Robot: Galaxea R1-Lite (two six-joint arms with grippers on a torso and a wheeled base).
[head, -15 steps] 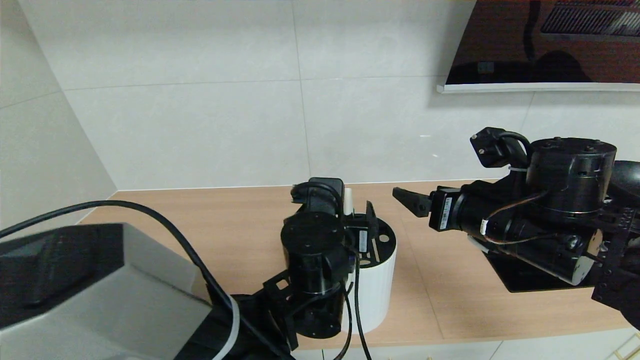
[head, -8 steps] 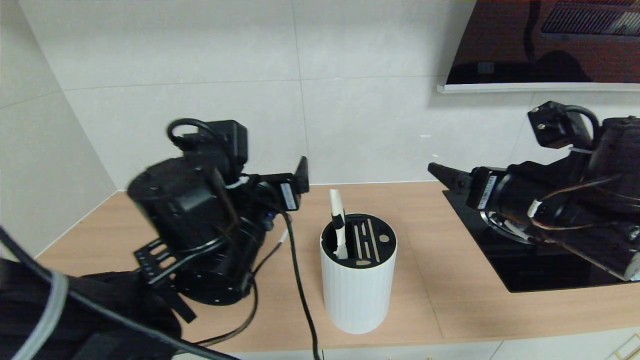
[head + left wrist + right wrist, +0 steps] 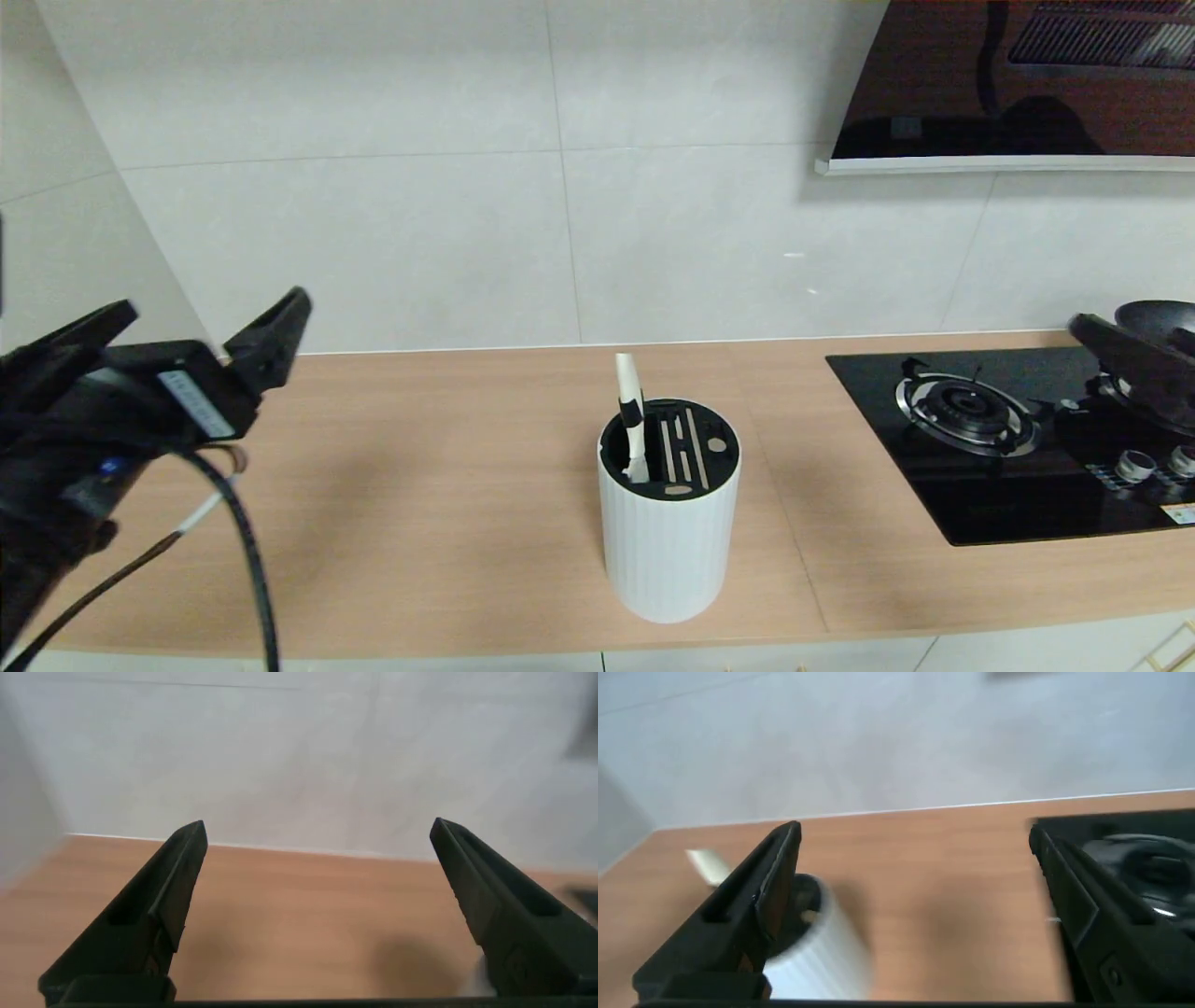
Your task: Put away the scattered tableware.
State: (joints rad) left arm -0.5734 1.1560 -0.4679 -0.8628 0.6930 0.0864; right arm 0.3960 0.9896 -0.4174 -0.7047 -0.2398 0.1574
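Observation:
A white ribbed utensil holder with a black slotted top stands on the wooden counter, near its front edge. A white-handled utensil stands upright in one of its slots. My left gripper hovers open and empty above the counter's left end, well away from the holder; its own view shows the gripper over bare wood. My right gripper is open and empty too, with the holder well off to its left. One of its fingers pokes in at the far right, over the stove.
A black gas stove with burners and knobs fills the counter's right end, under a dark range hood. A tiled wall closes the back and the left side. A cable hangs from my left arm over the counter.
My left arm has drawn back to the left from above the holder, leaving the utensil standing in it. My right arm has pulled away to the right.

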